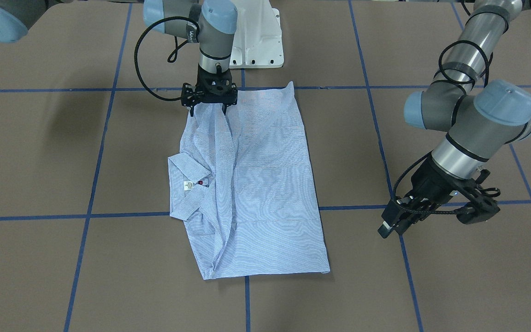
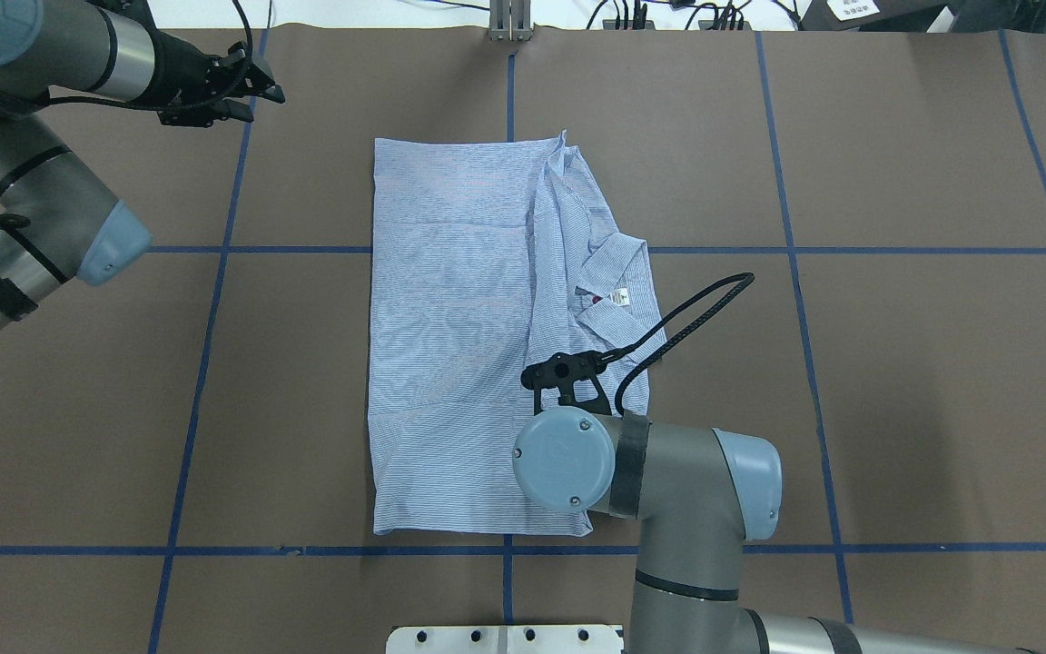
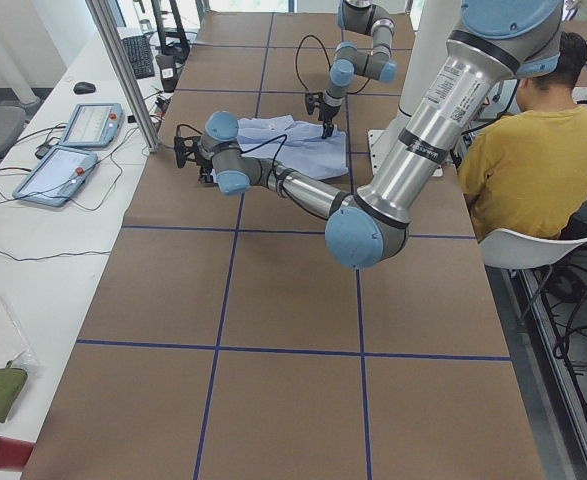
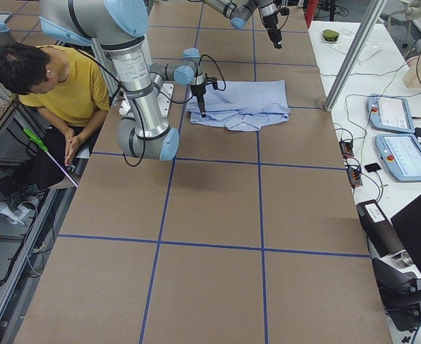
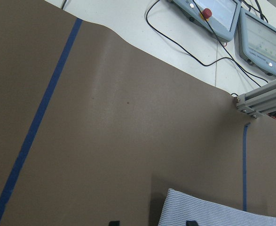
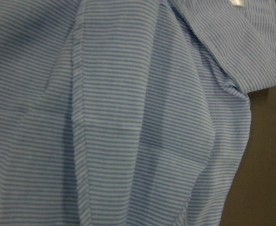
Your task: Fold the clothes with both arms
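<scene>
The blue-and-white striped shirt (image 1: pixel 265 184) lies folded lengthwise on the brown table, its collar and white label (image 1: pixel 186 186) on one long side. It also shows in the overhead view (image 2: pixel 450 345). My right gripper (image 1: pixel 208 107) points straight down at the shirt's end nearest my base. Cloth folds rise and bunch into it, but it is open. The right wrist view shows mostly striped cloth (image 6: pixel 128 117). My left gripper (image 2: pixel 261 91) is open and empty, off the shirt's far corner (image 5: pixel 213 212), and hovers above the table (image 1: pixel 387 227).
The white pedestal base (image 1: pixel 256 41) stands just behind the right gripper. Blue tape lines (image 1: pixel 247 299) grid the table. Two teach pendants (image 5: pixel 232 19) and an aluminium post (image 4: pixel 346 57) stand at the far edge. A person in yellow (image 4: pixel 59 86) sits beside the robot.
</scene>
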